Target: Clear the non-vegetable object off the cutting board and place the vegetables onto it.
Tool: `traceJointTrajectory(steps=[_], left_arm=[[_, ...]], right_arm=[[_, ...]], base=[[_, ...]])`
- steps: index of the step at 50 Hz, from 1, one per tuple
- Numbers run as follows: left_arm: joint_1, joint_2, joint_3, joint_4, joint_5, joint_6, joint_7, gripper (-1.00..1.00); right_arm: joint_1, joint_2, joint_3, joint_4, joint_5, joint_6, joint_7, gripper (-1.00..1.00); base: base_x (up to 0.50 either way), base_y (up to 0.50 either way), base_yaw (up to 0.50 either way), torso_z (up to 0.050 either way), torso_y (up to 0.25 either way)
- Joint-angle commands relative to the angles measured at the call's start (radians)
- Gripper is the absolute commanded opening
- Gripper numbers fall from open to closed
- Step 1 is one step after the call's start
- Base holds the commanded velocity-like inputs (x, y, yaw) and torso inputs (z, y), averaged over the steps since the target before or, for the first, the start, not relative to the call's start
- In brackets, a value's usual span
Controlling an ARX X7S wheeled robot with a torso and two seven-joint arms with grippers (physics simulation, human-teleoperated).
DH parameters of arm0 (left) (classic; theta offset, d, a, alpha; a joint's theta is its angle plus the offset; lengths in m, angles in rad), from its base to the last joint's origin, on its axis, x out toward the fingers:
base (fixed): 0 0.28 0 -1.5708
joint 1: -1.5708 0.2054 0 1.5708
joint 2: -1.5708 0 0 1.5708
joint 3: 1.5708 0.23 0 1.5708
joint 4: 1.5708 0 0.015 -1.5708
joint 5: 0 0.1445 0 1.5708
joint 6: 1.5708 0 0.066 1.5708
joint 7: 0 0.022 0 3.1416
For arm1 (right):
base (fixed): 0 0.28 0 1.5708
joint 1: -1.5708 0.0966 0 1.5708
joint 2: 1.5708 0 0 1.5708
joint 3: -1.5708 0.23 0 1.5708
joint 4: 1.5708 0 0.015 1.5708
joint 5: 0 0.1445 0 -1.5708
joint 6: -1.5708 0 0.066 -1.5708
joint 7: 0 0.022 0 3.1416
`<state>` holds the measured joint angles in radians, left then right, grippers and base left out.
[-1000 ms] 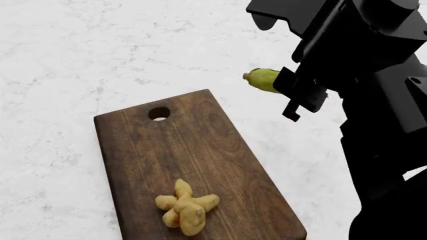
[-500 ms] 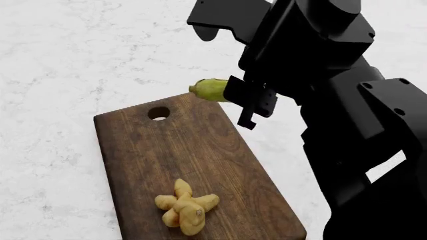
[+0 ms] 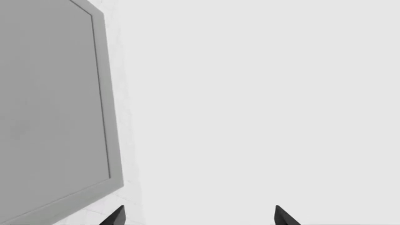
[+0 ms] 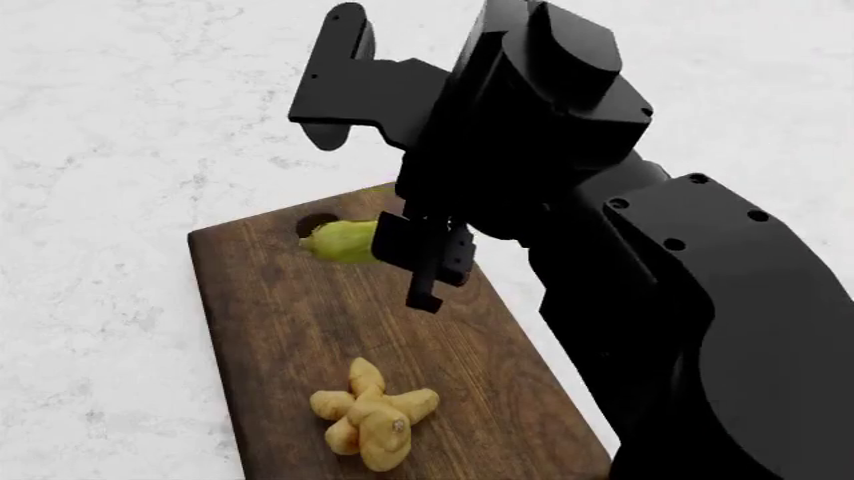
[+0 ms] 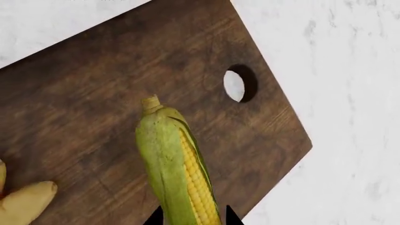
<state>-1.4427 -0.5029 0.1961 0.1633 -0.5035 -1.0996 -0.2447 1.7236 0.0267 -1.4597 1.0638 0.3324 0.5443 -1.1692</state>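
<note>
I see a white marble-patterned countertop (image 4: 120, 130) with faint grey veining. Lying flat on it: one dark brown cutting board (image 4: 294, 330), set at an angle, its round hole toward the far end, pale stone showing through it. A ginger root (image 4: 374, 413) rests on the board's near part.

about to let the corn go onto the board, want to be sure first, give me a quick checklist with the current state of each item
1. Corn held in the right gripper: ok, fingertips sit on either side of it.
2. Corn over the cutting board: ok, wood lies under it in the right wrist view.
3. Drop spot free of the ginger root: ok, it lies at the board's near end, apart from the corn.
4. Other items off the board: ok, none shows on the visible wood.
5. Corn's height above the wood: cannot tell.
6. Left gripper out of the way: ok, absent from the head view.
</note>
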Motion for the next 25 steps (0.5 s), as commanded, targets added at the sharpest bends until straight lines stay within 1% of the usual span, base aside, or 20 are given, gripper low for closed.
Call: traceJointTrajectory(steps=[1, 11, 23, 24, 25], left_arm=[[0.005, 0.010, -0.027, 0.001, -0.006, -0.011, 0.038, 1.00], [0.003, 0.005, -0.029, 0.001, -0.007, -0.011, 0.036, 1.00], [0.009, -0.005, -0.037, 0.005, -0.011, -0.011, 0.034, 1.00], [0.008, -0.006, -0.036, 0.002, -0.010, -0.010, 0.035, 1.00], [0.007, -0.006, -0.036, 0.003, -0.011, -0.010, 0.035, 1.00]], right_arm=[[-0.031, -0.027, -0.059, -0.038, 0.090, -0.059, 0.019, -1.00], [-0.044, -0.027, -0.071, -0.068, 0.128, -0.066, 0.036, -1.00], [-0.065, -0.027, -0.072, -0.048, 0.110, -0.056, 0.045, -1.00], [-0.064, -0.027, -0.071, -0.045, 0.107, -0.059, 0.054, 1.00], [-0.061, -0.027, -0.070, -0.045, 0.109, -0.057, 0.055, 1.00]], base=[[0.00, 0.00, 0.00, 0.000, 0.000], [0.00, 0.00, 0.00, 0.000, 0.000], [0.00, 0.00, 0.00, 0.000, 0.000], [0.00, 0.00, 0.00, 0.000, 0.000], [0.00, 0.00, 0.00, 0.000, 0.010]])
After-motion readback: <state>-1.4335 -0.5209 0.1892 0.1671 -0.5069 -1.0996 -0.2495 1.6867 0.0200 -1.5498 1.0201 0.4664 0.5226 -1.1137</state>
